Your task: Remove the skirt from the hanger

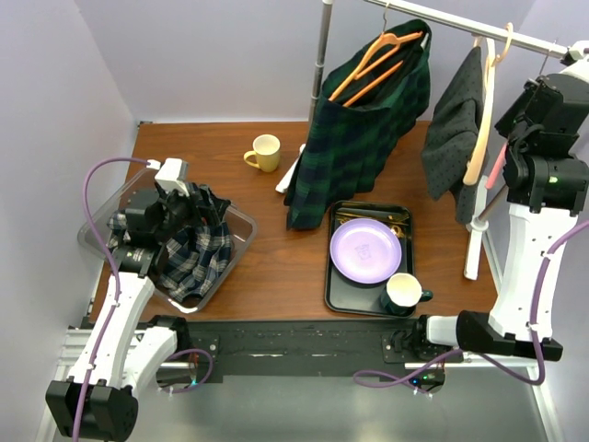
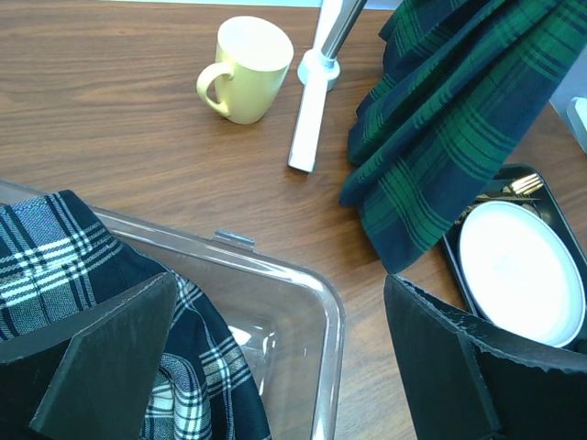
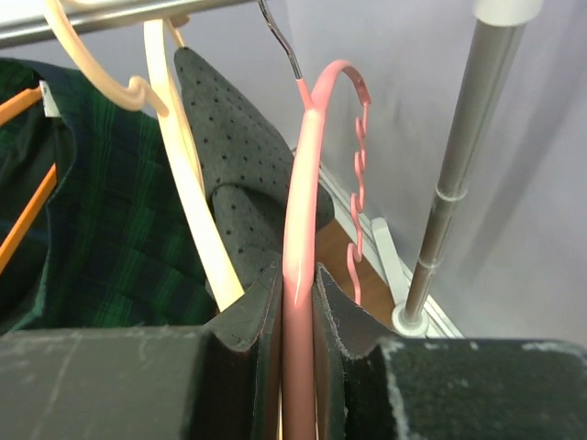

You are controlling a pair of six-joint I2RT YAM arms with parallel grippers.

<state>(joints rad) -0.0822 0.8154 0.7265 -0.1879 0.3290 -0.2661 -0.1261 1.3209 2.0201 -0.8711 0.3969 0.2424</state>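
A black-and-white plaid skirt (image 1: 198, 253) lies bunched in a clear plastic bin (image 1: 241, 226) at the left. My left gripper (image 1: 182, 221) is open above the bin; in the left wrist view its fingers (image 2: 92, 357) stand wide apart over the skirt (image 2: 55, 257) and the bin's rim (image 2: 312, 284). My right gripper (image 1: 513, 147) is up at the rail, shut on a bare pink hanger (image 3: 307, 183). A green plaid skirt (image 1: 359, 138) hangs on an orange hanger (image 1: 377, 64). A grey dotted skirt (image 1: 456, 129) hangs on a cream hanger (image 1: 480, 120).
A yellow mug (image 1: 265, 152) stands near the rack's left pole (image 1: 320, 55). A black tray (image 1: 329, 276) holds a purple plate (image 1: 365, 250) and a dark mug (image 1: 403, 293). The rack's right pole (image 3: 454, 174) stands close beside the pink hanger.
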